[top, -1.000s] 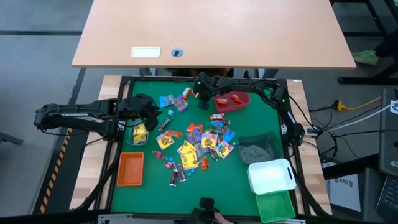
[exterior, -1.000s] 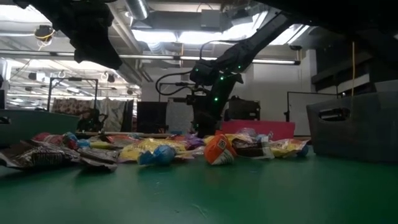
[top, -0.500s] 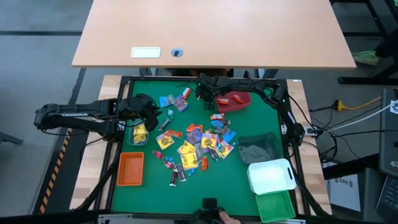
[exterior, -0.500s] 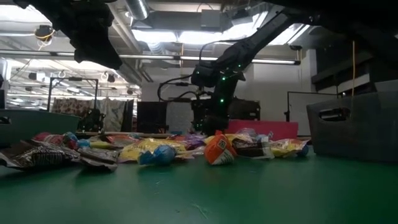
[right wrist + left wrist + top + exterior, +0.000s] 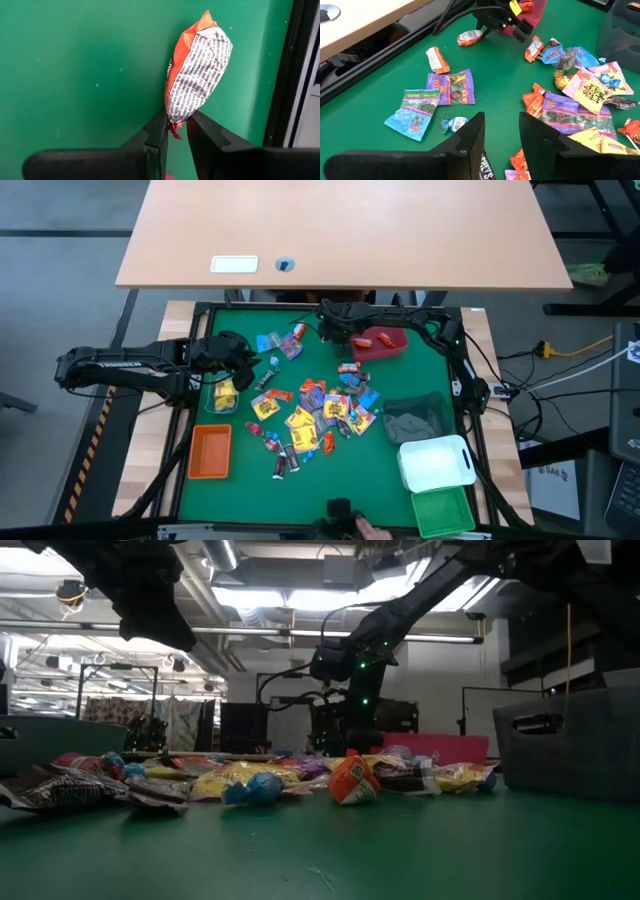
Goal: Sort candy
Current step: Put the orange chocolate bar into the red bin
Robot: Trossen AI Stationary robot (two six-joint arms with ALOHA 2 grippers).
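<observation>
Green felt covers the surface [image 5: 400, 375] where a heap of candy [image 5: 315, 412] in yellow, orange, blue and purple wrappers lies spread across the middle, a few blue and orange pieces scattered apart toward the far edge. At the far side the right pincer [image 5: 176, 132] grips one orange sweet [image 5: 196, 70], pinched by its lower end with the printed white back of the wrapper showing, raised above the felt just beside the red bin [image 5: 378, 342]. In the high view the same right pincer [image 5: 342, 332] sits at that bin's left rim. The left pincer [image 5: 501, 134] hangs off the far-left side of the pile, its two dark fingers [image 5: 470, 140] parted with nothing between them, above a small blue-and-white sweet [image 5: 454, 123]. An orange bin [image 5: 211, 451] stands at the left edge, with a clear bin [image 5: 221, 394] holding yellow pieces just beyond it. A white bin [image 5: 436, 463] and a green bin [image 5: 443, 512] stand at the near right corner, a dark grey bin [image 5: 413, 418] behind them.
</observation>
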